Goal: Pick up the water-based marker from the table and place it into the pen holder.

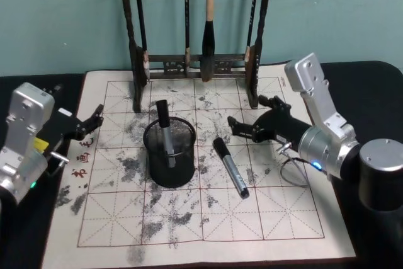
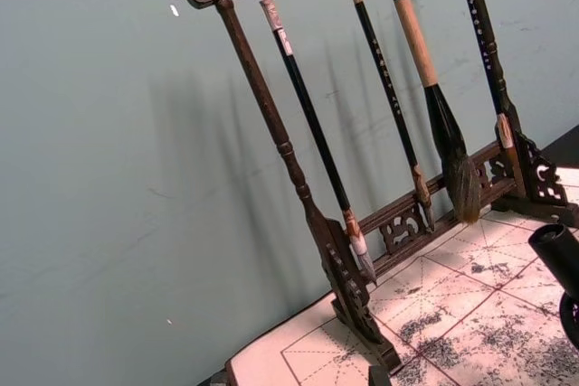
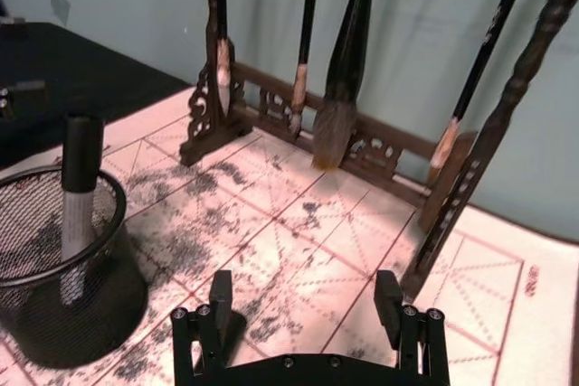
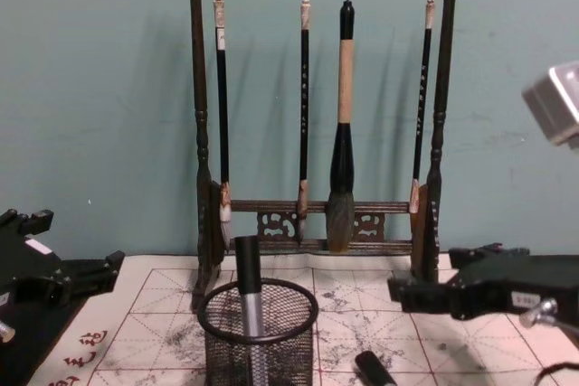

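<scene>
Black mesh pen holder (image 1: 171, 169), 1 marker (image 1: 164, 121) inside.

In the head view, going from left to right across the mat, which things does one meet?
left gripper → pen holder → marker lying on the mat → right gripper

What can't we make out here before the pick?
1. Chest view: marker on the mat, body cut off by the bottom edge.
2. Head view: any print on it, too small to read.
3. Head view: lower end of the standing marker, veiled by the pen holder mesh.
</scene>
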